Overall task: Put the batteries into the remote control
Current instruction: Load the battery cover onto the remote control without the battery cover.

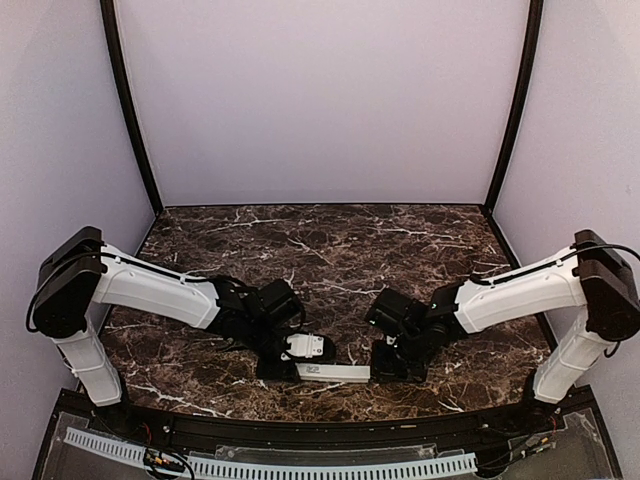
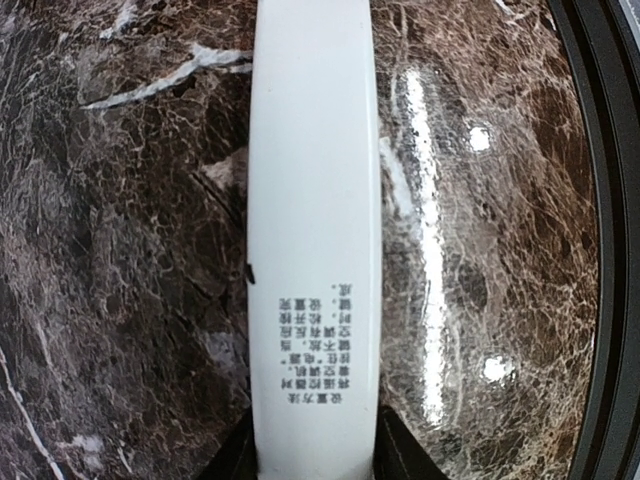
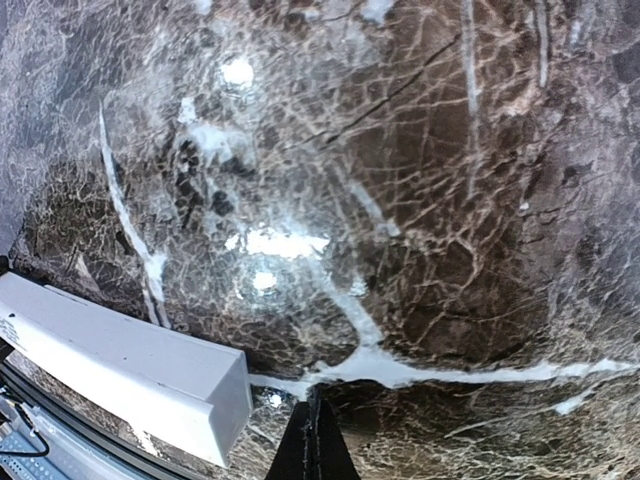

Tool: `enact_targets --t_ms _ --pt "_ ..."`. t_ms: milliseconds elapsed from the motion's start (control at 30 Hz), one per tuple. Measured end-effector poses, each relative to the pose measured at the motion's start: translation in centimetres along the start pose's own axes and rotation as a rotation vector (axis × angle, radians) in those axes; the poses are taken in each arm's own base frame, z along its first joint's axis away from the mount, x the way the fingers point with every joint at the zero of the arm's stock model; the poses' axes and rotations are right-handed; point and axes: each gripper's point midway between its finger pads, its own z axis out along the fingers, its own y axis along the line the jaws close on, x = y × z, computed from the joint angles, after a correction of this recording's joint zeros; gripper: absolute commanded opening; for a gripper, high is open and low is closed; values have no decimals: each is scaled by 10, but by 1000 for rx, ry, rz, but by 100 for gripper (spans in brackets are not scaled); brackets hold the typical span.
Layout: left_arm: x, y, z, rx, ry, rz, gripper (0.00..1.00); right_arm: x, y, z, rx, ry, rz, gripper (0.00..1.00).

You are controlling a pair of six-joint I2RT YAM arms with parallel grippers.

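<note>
The remote control (image 1: 335, 373) is a slim white bar lying across the marble table near the front edge, between my two grippers. My left gripper (image 1: 285, 368) is shut on its left end. In the left wrist view the remote (image 2: 315, 200) runs straight up from between my black fingers (image 2: 400, 452), its printed-text back facing the camera. My right gripper (image 1: 387, 362) is shut and empty just off the remote's right end. In the right wrist view the closed fingertips (image 3: 315, 440) sit right of the remote's square end (image 3: 130, 370). No batteries are in view.
The black front rail of the table (image 2: 600, 250) runs close beside the remote. A white slotted cable duct (image 1: 300, 465) lies below the table's front edge. Lilac walls enclose the marble top (image 1: 330, 250).
</note>
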Motion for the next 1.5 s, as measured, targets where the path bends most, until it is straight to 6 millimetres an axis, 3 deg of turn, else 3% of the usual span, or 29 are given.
enact_targets --t_ms 333,433,600,667,767,900,1067,1133,1367,1500 --pt "-1 -1 1 7 -2 -5 26 0 5 -2 23 -5 -11 0" --pt "-1 -1 1 13 -4 -6 24 -6 19 1 35 -15 -26 0" --pt "2 -1 0 26 7 -20 25 -8 22 6 111 -17 -38 0" --pt "2 -1 0 27 6 -21 29 -8 21 6 114 -20 -36 0" --pt "1 -1 0 30 3 -22 47 -8 19 5 114 -27 -33 0" --pt "-1 -3 0 40 -7 -15 63 -8 15 -2 93 -48 -26 0" --pt "5 -1 -2 7 16 9 71 -7 7 -7 97 -56 -18 0" --pt "11 0 -7 -11 36 10 70 -7 5 -8 105 -57 -18 0" --pt "19 11 -35 -118 90 -2 34 -7 2 -8 120 -56 -30 0" --pt "31 11 -35 -128 142 -21 16 -7 3 -7 115 -57 -35 0"
